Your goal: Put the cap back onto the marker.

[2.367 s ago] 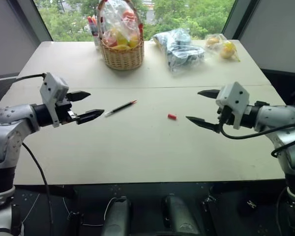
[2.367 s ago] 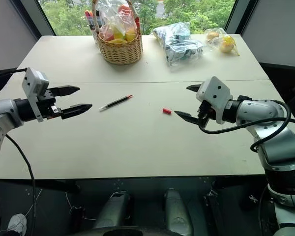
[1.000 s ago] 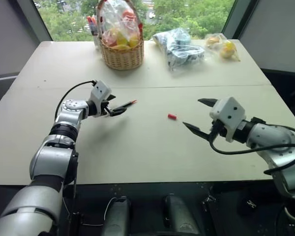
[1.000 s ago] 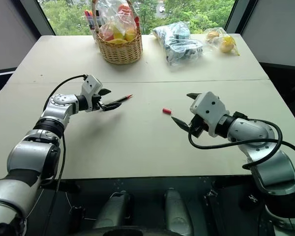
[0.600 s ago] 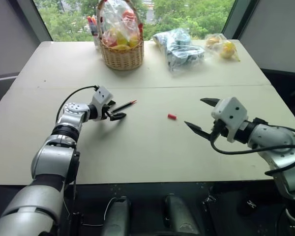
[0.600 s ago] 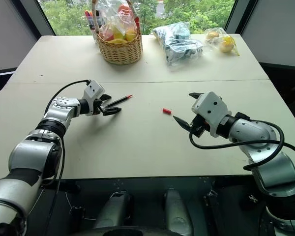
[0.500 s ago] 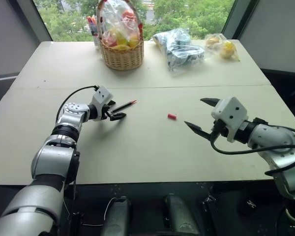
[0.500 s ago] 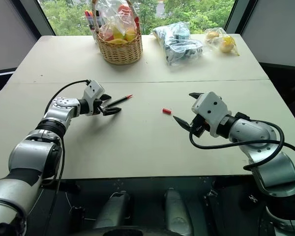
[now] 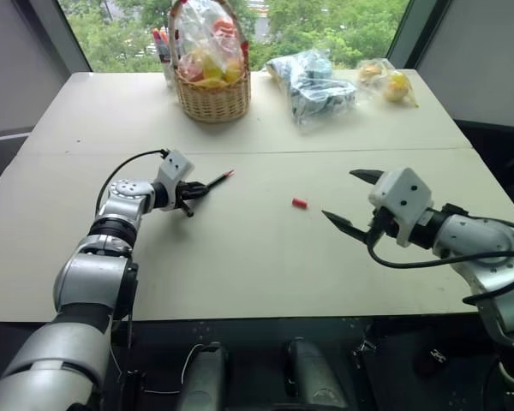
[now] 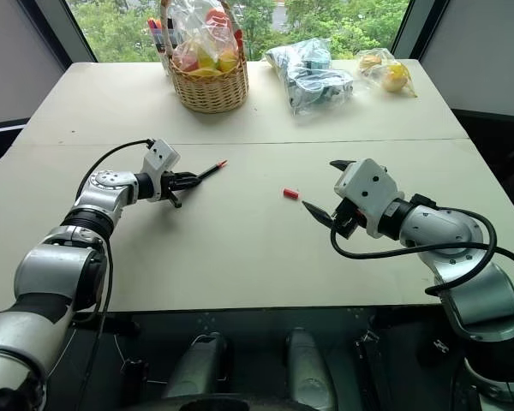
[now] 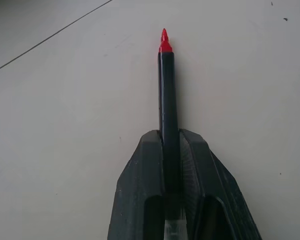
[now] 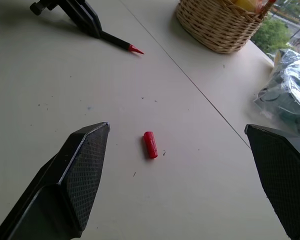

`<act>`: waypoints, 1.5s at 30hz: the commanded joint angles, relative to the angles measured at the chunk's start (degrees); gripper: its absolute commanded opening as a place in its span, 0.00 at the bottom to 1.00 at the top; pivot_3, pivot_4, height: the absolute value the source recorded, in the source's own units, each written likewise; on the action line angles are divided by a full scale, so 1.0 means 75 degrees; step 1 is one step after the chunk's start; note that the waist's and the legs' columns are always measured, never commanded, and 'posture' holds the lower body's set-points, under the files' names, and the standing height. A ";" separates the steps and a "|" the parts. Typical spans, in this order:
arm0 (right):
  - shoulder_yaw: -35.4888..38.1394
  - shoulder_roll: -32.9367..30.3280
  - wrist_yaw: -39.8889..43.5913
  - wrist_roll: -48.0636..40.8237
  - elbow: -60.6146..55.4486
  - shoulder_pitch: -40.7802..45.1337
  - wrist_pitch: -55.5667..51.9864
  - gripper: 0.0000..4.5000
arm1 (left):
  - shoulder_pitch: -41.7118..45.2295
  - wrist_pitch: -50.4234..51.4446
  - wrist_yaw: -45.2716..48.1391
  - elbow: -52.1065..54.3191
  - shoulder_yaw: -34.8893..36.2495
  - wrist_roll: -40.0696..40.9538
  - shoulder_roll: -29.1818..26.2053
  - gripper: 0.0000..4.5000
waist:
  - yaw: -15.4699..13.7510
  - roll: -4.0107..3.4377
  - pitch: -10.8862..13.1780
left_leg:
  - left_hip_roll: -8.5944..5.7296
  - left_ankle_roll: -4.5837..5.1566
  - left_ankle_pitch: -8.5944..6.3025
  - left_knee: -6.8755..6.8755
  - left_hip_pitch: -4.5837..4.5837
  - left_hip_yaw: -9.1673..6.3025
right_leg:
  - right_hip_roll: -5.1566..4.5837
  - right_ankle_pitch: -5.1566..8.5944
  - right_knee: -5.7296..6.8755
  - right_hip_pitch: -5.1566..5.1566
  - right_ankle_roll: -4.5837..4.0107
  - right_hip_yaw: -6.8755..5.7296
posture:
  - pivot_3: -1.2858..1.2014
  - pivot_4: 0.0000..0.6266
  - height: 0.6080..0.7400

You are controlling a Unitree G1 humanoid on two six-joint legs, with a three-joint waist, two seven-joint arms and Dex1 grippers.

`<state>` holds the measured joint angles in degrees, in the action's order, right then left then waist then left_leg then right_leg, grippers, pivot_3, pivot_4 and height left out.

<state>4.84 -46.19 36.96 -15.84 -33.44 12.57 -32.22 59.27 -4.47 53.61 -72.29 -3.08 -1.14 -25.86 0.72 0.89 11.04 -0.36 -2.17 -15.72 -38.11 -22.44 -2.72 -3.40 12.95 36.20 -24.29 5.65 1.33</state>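
1. Two grippers work over one pale table [image 9: 240,257]; the cap [image 9: 300,203] serves as the landmark.
2. Cap: lies on its side on the bare table, touching neither gripper nor marker.
3. Right gripper [image 9: 349,201]: just to the right of the cap, fingers spread wide and holding nothing; in the right wrist view the cap [image 12: 150,144] lies between and ahead of the two fingertips.
4. Left gripper [image 10: 182,181]: well to the left of the cap, clenched on the marker [image 10: 208,170].
5. Marker: clamped between the left fingers along its rear part; the black body juts past the fingertips and the bare red tip points toward the cap's side of the table, well apart from the cap. In the left wrist view the marker [image 11: 168,100] runs straight out between the closed fingers.
6. Basket [image 9: 211,96]: stands far beyond the cap, at the table's far edge, with clear bags [image 9: 313,79] to its right.
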 commanded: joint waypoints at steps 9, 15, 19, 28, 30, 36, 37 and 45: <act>0.0143 -0.0053 0.0049 0.0057 0.0040 0.0159 0.0127 1.00 | -0.0114 -0.0428 0.1000 0.0352 0.0073 -0.0029 -0.0096 0.02 | -0.0002 0.0000 0.0000 | 0.0000 0.0000 0.0000 0.0000 0.0000 0.0001 | 0.0000 0.0000 0.0000 0.0000 0.0000 0.0000 | 0.52 0.24 1.00; -0.0160 0.0085 0.0362 0.0085 0.0862 0.0467 0.0546 1.00 | -0.0313 0.0075 0.2078 0.1591 0.0418 0.0612 -0.0296 0.02 | 0.0003 0.0000 0.0000 | 0.0000 0.0000 0.0000 -0.0001 -0.0002 0.0000 | 0.0000 0.0000 0.0000 0.0000 -0.0001 0.0000 | 0.52 0.24 1.00; -0.0630 0.0278 0.0613 0.0222 0.1504 0.0809 0.0985 1.00 | -0.0909 0.0716 0.2441 0.3072 0.0456 0.0909 -0.0539 0.02 | 0.0057 -0.0001 0.0000 | 0.0003 0.0000 0.0000 0.0001 0.0000 0.0000 | 0.0003 0.0000 0.0001 -0.0001 -0.0001 0.0000 | 0.52 0.24 1.00; -0.1427 0.1146 0.1337 0.0485 0.3728 0.2056 0.2002 1.00 | -0.3055 0.3433 0.2023 0.7930 0.0885 0.2150 -0.1291 0.02 | 0.0020 -0.0004 0.0002 | 0.0012 0.0000 0.0000 -0.0002 0.0002 0.0000 | 0.0006 0.0000 0.0007 -0.0003 -0.0002 0.0004 | 0.52 0.24 1.00; -0.1401 0.1368 0.1523 0.0353 0.4281 0.2279 0.2093 1.00 | -0.3417 0.3842 0.1803 0.8697 0.0951 0.2335 -0.1400 0.02 | 0.0011 -0.0004 0.0001 | 0.0012 0.0000 0.0000 -0.0002 0.0003 0.0000 | 0.0005 0.0000 0.0006 -0.0002 -0.0002 0.0003 | 0.52 0.24 1.00; -0.1393 0.1853 0.2341 0.0225 0.6114 0.2986 0.2292 1.00 | -0.4288 0.4814 0.1091 1.0462 0.1273 0.2883 -0.1621 0.02 | 0.0022 -0.0004 0.0002 | 0.0011 0.0000 0.0000 -0.0001 0.0003 0.0001 | 0.0003 -0.0001 0.0007 -0.0002 -0.0003 0.0003 | 0.52 0.24 1.00; -0.1395 0.1898 0.2465 0.0237 0.6376 0.3085 0.2342 1.00 | -0.4405 0.4916 0.0998 1.0657 0.1314 0.2957 -0.1659 0.02 | 0.0032 -0.0004 0.0002 | 0.0012 0.0000 0.0000 -0.0001 0.0004 0.0002 | 0.0003 -0.0001 0.0006 -0.0002 -0.0004 0.0004 | 0.52 0.24 1.00; -0.1444 0.2234 0.3127 0.0534 0.8326 0.4016 0.2874 1.00 | -0.4960 0.5294 0.0432 1.1453 0.1544 0.3331 -0.1924 0.02 | 0.0054 -0.0006 0.0003 | 0.0013 -0.0001 0.0000 0.0001 0.0006 0.0003 | 0.0006 -0.0001 0.0006 -0.0003 -0.0006 0.0004 | 0.52 0.24 1.00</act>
<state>-6.47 -29.78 59.62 -11.96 27.97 40.80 -12.44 22.04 35.02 57.68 11.38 6.46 22.69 -39.33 1.13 0.85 11.06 -0.26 -2.17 -15.72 -38.10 -22.40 -2.70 -3.36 12.94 36.24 -24.31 5.61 1.36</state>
